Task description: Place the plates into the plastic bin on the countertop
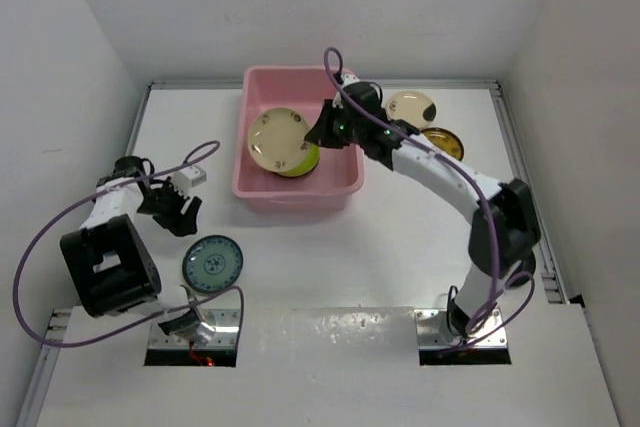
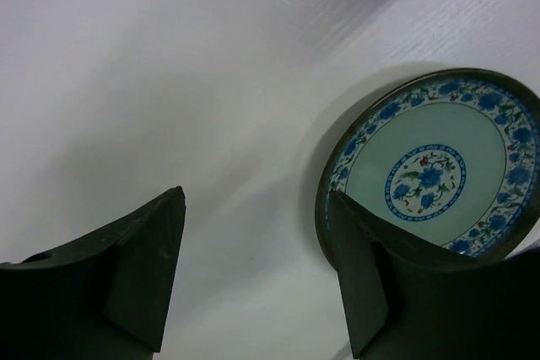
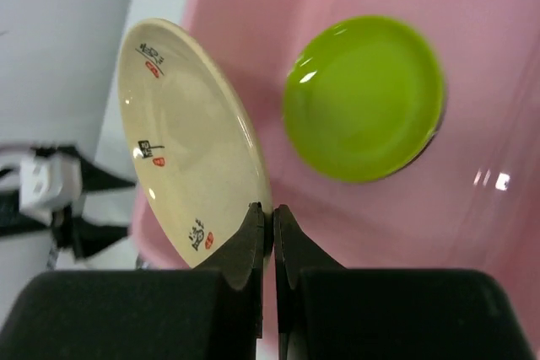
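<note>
Our R gripper (image 3: 272,212) clamps cream plate (image 3: 190,141) by its rim, tilted on edge over the bin (image 3: 253,6), lime plate (image 3: 363,99) on bin floor beside; we'd lower straight down. L gripper (image 2: 253,200) spread, empty, outside bin.

A cream plate (image 1: 277,139) is held tilted above the pink bin (image 1: 300,197), a lime plate (image 1: 305,160) inside; a blue plate (image 1: 212,263) and two more (image 1: 410,106) are seen on the counter (image 1: 380,247).

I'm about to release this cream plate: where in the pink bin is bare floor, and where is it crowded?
Bare floor of the plastic bin runs along its far wall and right side, bordering the lime green plate. The middle is crowded: the right gripper holds the cream plate partly over the lime one.
</note>
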Available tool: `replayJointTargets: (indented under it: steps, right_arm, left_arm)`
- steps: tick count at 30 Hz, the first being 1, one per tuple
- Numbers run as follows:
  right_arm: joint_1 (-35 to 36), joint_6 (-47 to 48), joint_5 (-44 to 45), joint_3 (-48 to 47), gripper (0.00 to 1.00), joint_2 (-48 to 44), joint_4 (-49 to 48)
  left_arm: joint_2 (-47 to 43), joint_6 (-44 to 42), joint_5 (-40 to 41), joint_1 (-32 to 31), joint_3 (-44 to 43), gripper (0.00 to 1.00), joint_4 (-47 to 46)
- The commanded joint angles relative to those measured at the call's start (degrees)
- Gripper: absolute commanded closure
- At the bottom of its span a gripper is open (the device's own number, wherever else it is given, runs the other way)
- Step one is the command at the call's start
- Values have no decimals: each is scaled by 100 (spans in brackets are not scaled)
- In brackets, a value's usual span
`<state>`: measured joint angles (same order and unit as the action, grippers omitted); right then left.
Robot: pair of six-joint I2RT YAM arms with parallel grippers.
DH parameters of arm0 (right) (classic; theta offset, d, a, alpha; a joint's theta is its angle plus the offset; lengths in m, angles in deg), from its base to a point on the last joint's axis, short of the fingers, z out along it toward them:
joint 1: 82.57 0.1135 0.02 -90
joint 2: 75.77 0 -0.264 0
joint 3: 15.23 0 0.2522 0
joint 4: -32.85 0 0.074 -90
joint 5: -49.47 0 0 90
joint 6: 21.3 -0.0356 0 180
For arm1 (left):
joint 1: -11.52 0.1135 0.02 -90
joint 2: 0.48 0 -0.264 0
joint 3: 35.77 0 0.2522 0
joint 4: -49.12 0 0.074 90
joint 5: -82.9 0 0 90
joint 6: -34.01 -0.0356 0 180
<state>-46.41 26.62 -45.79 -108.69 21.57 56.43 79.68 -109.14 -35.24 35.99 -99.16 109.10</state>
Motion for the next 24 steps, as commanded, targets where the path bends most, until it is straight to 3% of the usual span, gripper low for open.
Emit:
replayJointTargets:
  steps: [1,7,13,16,20,24]
  right_arm:
    - [-381,34,-239,-781,100,871,465]
    - [-654,42,-406,-2075,100,1990,1021]
    - [-637,52,-292,-2454,100,2632,1197]
    - [-637,104,-204,-2568,83,2825,1311]
    - [-549,419,42,-2551,33,2747,1566]
    - [-444,683,508,-2322,23,2326,1488]
  left_arm:
    - [412,-748,-280,23,6,29,202]
    - [816,-1584,-157,-30,-109,29,933]
    - [1168,-1295,89,-30,-56,29,555]
    - [1326,-1233,89,-30,-56,29,502]
    - [1440,-1286,151,-30,-56,29,502]
    - [1599,-1628,204,-83,-56,29,686]
